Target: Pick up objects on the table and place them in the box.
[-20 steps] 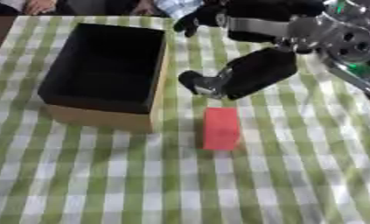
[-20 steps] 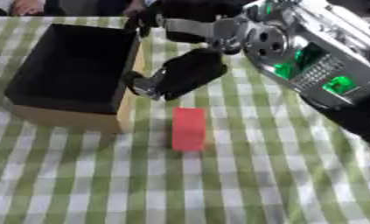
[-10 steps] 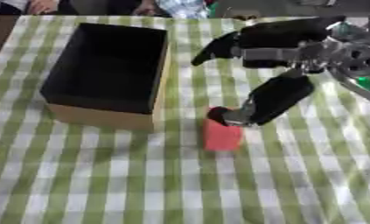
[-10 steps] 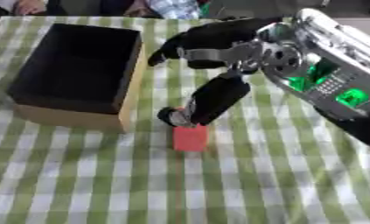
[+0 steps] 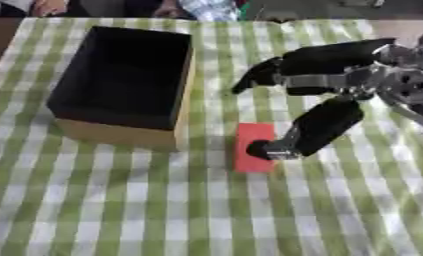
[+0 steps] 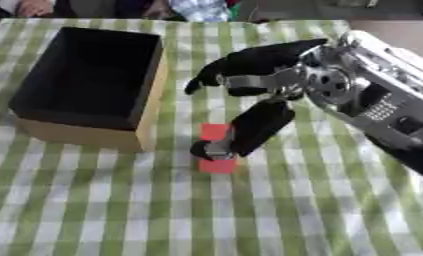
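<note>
Change: my right hand [image 5: 324,125] has come down from above towards the red block [image 5: 252,150].
Hand: fingers spread, thumb above it, nothing held.
Block: on the bench [image 5: 118,200], right of the empty box [image 5: 123,80].
Meaning: grasp comes next.

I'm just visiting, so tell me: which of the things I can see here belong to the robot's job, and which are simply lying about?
Part of the job:
- red block, lying on the cloth beside the box
- open box, black inside, nothing visible in it
- right hand, fingers spread, its thumb tip above the block

Just lying about:
- green and white checked tablecloth
- clear plastic item at the table's far edge
</note>
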Robot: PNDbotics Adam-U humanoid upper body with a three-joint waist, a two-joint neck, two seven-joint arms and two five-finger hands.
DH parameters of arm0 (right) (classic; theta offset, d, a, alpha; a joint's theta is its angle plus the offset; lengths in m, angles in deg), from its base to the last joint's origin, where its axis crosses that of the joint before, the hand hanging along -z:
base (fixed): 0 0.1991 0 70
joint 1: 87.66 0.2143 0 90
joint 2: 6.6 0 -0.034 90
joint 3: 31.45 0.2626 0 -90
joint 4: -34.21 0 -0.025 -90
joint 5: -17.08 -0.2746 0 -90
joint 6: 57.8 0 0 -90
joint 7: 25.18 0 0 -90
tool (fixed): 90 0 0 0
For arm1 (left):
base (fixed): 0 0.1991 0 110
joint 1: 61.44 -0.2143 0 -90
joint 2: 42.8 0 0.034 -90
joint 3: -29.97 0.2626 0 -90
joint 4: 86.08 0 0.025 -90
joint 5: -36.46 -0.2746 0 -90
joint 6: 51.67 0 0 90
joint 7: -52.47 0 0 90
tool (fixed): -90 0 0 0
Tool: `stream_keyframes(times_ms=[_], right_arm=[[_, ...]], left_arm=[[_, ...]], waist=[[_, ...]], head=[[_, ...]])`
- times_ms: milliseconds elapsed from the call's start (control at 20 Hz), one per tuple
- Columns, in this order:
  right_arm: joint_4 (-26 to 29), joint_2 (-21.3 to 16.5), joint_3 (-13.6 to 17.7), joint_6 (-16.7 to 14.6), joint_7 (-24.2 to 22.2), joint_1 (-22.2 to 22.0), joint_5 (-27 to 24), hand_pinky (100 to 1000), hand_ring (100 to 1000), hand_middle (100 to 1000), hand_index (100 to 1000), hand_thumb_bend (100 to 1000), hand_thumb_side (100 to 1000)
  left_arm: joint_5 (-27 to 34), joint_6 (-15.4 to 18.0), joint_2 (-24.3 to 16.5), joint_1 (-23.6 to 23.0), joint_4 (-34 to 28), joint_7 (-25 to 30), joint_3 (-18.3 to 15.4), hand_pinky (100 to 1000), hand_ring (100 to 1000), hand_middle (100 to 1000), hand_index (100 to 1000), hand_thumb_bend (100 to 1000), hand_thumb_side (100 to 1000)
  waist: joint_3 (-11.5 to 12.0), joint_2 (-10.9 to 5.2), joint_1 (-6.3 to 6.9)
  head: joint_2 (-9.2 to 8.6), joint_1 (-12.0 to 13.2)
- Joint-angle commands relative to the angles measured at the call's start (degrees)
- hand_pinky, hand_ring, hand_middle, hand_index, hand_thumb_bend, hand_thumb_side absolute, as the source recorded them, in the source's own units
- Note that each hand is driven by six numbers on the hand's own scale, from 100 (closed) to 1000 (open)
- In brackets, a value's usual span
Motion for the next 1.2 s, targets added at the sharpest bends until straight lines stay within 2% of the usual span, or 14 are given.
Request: stream_keyframes(times_ms=[50, 400, 800, 1200], right_arm=[[0.34, -0.80, 0.52, 4.96, -4.10, -0.48, 1.92, 966, 1000, 963, 1000, 425, 829], [-5.46, 1.22, 0.14, 4.50, -3.58, -2.37, 2.67, 963, 1000, 948, 1000, 391, 761], [-11.39, 3.04, -0.58, 3.00, -3.03, -3.59, 2.82, 959, 1000, 936, 1000, 419, 761], [-14.80, 4.99, -1.07, 2.38, -3.00, -4.46, 2.65, 950, 1000, 923, 1000, 415, 752]], left_arm=[[0.24, 0.02, -0.92, 0.41, -0.89, 0.22, 0.15, 637, 742, 698, 639, 100, 787], [0.36, -0.02, -0.80, 0.56, -0.89, 0.43, 0.28, 636, 742, 695, 638, 100, 784], [0.59, 0.01, -0.55, 0.68, -0.89, 0.57, 0.32, 635, 741, 690, 636, 100, 787], [0.87, -0.10, -0.35, 0.65, -0.89, 0.64, 0.33, 634, 741, 689, 634, 100, 787]], waist=[[0.19, -1.49, -0.49], [0.53, -1.15, -0.33], [0.82, -0.76, -0.25], [1.16, -0.40, -0.10]], head=[[-0.46, -0.23], [-0.46, -0.42], [-0.81, -0.62], [-0.84, -0.73]])
